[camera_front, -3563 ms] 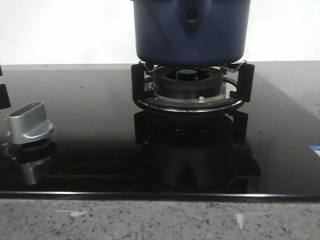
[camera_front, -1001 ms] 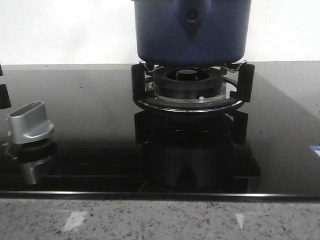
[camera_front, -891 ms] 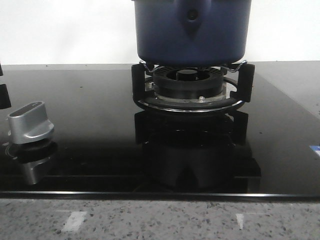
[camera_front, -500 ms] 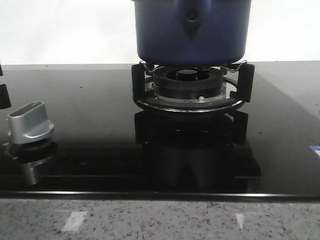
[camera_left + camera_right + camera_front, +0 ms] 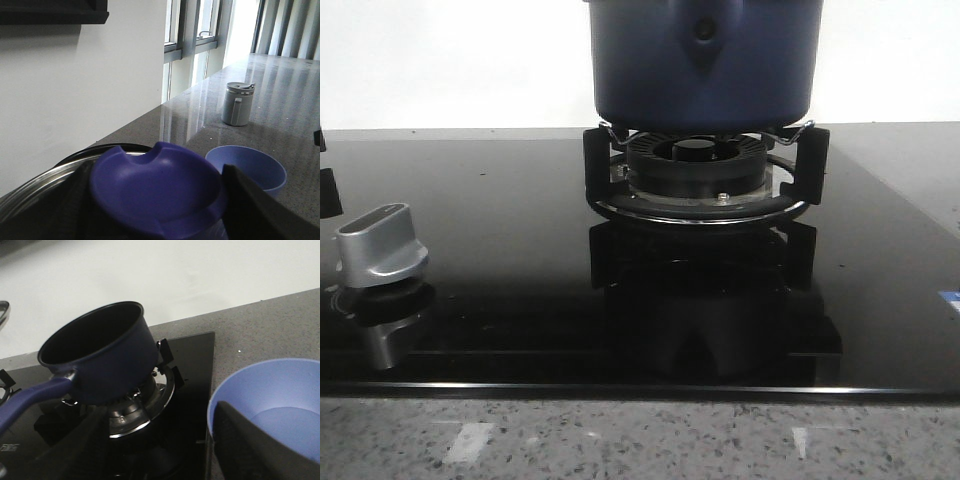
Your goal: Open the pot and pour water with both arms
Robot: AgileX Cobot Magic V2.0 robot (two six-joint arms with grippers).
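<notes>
Nearest, the left gripper (image 5: 159,215) is clamped on the blue lid knob (image 5: 150,182), holding the lid away from the pot (image 5: 115,365), so the opening step looks done. The right gripper (image 5: 157,440) hangs with its fingers apart, one of them just before the blue bowl (image 5: 260,365), which sits beside the pot and has water in it. Beyond, the pot stands uncovered on the burner (image 5: 700,185). Pouring seems next, which calls for closing on the bowl's rim and tipping it over the pot's mouth.
</notes>
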